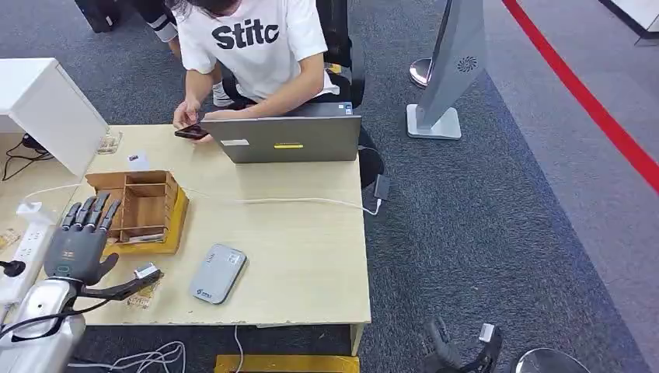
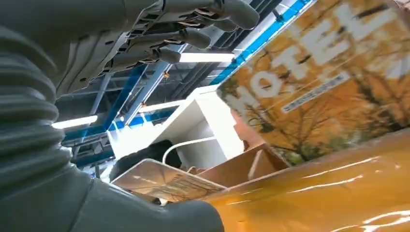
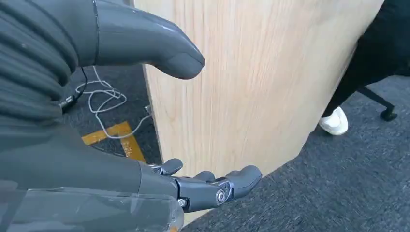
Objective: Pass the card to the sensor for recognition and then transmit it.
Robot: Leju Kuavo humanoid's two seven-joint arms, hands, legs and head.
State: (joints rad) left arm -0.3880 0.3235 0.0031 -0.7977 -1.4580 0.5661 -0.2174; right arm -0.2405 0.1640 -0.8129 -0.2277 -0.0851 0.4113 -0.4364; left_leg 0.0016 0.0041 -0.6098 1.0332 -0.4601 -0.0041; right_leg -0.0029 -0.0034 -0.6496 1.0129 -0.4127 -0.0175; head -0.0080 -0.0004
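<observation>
My left hand (image 1: 78, 242) hovers at the left side of a wooden slotted card box (image 1: 148, 203), fingers stretched toward it and thumb pointing right, gripping nothing. In the left wrist view the box's orange "HOTEL" wall (image 2: 329, 77) stands close ahead of the fingers (image 2: 193, 36), with a gap between them. The small pale thing by the thumb tip is the hand's own wrist camera. The grey card sensor (image 1: 218, 273) lies flat on the table, right of the hand. My right hand (image 1: 458, 350) hangs open beside and below the table edge.
A person sits behind the open laptop (image 1: 284, 138), holding a phone (image 1: 190, 131). A white cable (image 1: 303, 202) crosses the table (image 1: 311, 256). A power strip (image 1: 19, 249) and a white cabinet (image 1: 47, 101) stand to the left. A clear plastic piece (image 1: 140, 298) lies near the front edge.
</observation>
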